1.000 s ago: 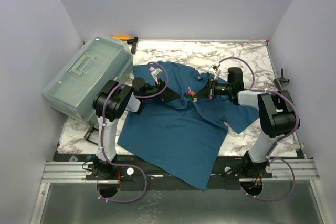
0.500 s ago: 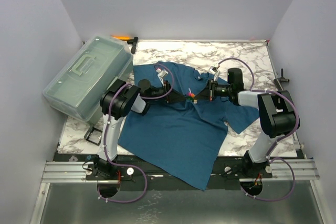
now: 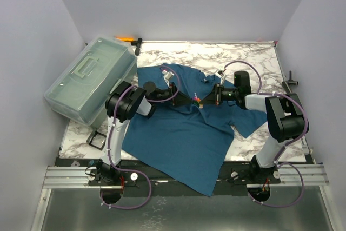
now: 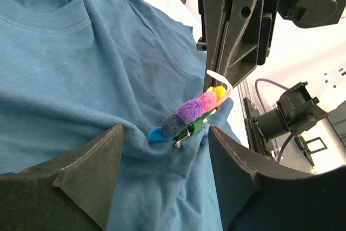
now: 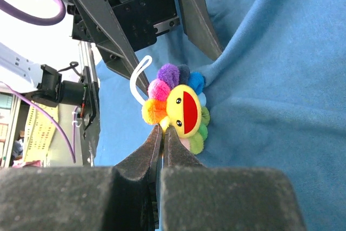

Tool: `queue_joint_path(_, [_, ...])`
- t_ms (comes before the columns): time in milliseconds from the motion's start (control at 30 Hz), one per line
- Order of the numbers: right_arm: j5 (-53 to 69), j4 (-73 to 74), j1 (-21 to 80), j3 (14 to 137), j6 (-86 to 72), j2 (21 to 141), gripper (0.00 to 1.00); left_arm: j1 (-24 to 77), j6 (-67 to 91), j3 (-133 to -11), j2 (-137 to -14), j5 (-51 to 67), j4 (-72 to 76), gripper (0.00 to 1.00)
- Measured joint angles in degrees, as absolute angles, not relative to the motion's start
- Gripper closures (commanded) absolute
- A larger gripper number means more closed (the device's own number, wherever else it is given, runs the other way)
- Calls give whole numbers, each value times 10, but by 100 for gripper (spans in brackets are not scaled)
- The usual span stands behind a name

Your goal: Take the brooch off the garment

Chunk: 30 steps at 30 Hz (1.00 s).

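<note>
Pale lilac walls close in a marbled tabletop point(image 3: 254, 58); a translucent lidded box point(image 3: 89, 82) sits at its left side, and the garment point(image 3: 184, 133), a dark teal T-shirt, is spread over the middle. The brooch point(image 3: 195, 99) sits on the shirt's chest area below the neckline, between the two arms, which reach in from opposite sides and nearly meet over it.

The left end effector point(image 4: 165, 133) is wide open and grips nothing; its two fingers straddle the brooch point(image 4: 189, 113), one on each side, with the cloth bunched between them. From this wrist the flower is seen edge-on; its disc runs from a blue petal near the left fingers up and away toward the right arm, and a small metal pin shows under it at the cloth.

The right end effector point(image 5: 162, 131) is fully closed; its tips touch the lower edge of the brooch point(image 5: 178, 109) at the orange and yellow petals, but whether they pinch a petal, the cloth behind it or nothing cannot be told. The brooch lies straight ahead of these tips, face toward the right wrist camera, so the right arm looks the nearer of the two. The coming move probably turns on the left fingers pinning the cloth while the flower comes away.

A white loop point(image 5: 141, 77) hangs from the top of the flower. The brooch shows a smiling face with a red mouth; no lettering or brand can be read anywhere.
</note>
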State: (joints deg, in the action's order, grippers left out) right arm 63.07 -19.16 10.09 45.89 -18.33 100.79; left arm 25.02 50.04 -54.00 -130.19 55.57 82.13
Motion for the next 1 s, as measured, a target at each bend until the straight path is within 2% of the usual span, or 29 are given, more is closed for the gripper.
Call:
queue_joint_path(133, [633,-190,101,459,-183,1008,99,256,503,-541,-1305,565,827,50])
queue_joint_path(467, [635,-158,101,460,-157,1008,99,263,499,-541,-1305,579,833,95])
queue_joint_path(533, [634,-132,101,466,-136,1008,94,263,499,-538,-1303,582,833,100])
queue_joint_path(733, [603,25,101,537,1,1004,56,263,500,-530,-1288,588,831,100])
queue_joint_path(833, [579,123,101,597,88,1003,47,263,494,-529,-1278,590,818,100])
queue_joint_path(933, [559,213,101,656,168,1004,33,263,473,-527,-1261,591,782,100])
queue_joint_path(1000, [548,268,101,693,214,1009,28,264,463,-527,-1253,593,761,100])
